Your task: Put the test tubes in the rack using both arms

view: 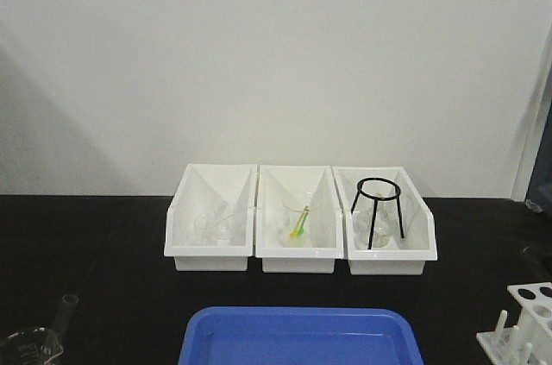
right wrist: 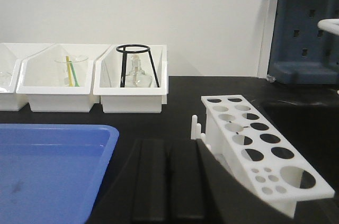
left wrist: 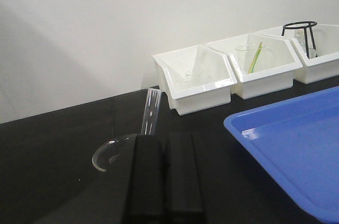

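Note:
One clear test tube (left wrist: 151, 110) leans out of a glass beaker (left wrist: 106, 152) just past my left gripper (left wrist: 168, 136). That gripper is shut, its black pads pressed together with nothing between them, and the tube rises behind its left finger. The same test tube (view: 69, 301) and beaker (view: 30, 348) show at the front view's bottom left corner. The white rack (right wrist: 254, 139) stands with its round holes empty, right beside my right gripper (right wrist: 168, 142), which is shut and empty. The rack (view: 522, 322) also shows at the front view's bottom right. Neither arm appears in the front view.
A blue tray (view: 297, 335) lies at the front centre. Three white bins stand at the back: the left bin (view: 211, 218) holds glassware, the middle bin (view: 297, 223) a beaker with a yellow-green stick, the right bin (view: 384, 223) a black tripod over a flask.

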Robot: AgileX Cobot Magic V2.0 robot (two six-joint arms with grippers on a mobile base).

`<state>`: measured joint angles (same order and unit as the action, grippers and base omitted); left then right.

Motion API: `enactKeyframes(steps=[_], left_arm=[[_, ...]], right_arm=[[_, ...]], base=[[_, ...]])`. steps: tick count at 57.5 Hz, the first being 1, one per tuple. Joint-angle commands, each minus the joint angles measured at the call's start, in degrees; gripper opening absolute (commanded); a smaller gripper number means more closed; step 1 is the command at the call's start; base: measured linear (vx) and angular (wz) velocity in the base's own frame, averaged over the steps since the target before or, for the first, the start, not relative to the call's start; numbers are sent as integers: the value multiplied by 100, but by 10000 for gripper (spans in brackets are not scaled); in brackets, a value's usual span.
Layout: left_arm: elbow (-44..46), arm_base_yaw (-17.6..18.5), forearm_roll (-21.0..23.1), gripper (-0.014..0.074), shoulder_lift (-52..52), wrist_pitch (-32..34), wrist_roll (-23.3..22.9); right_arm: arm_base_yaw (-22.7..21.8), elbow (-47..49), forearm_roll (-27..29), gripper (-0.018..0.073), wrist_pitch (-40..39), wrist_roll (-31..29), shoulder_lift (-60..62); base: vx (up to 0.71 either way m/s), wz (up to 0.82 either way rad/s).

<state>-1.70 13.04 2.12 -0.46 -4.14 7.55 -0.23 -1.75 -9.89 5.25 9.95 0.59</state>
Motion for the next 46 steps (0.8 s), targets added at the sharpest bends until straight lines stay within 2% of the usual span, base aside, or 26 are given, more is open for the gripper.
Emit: enactKeyframes(steps=[1, 46], left_arm=[[-157, 1, 53, -20, -115, 444, -28], [-157, 1, 53, -20, -115, 444, -28]], right_arm=[[5, -61, -29, -7, -426, -33, 46], [5, -61, -29, -7, -488, -33, 46]], base=[[19, 0], [3, -1]])
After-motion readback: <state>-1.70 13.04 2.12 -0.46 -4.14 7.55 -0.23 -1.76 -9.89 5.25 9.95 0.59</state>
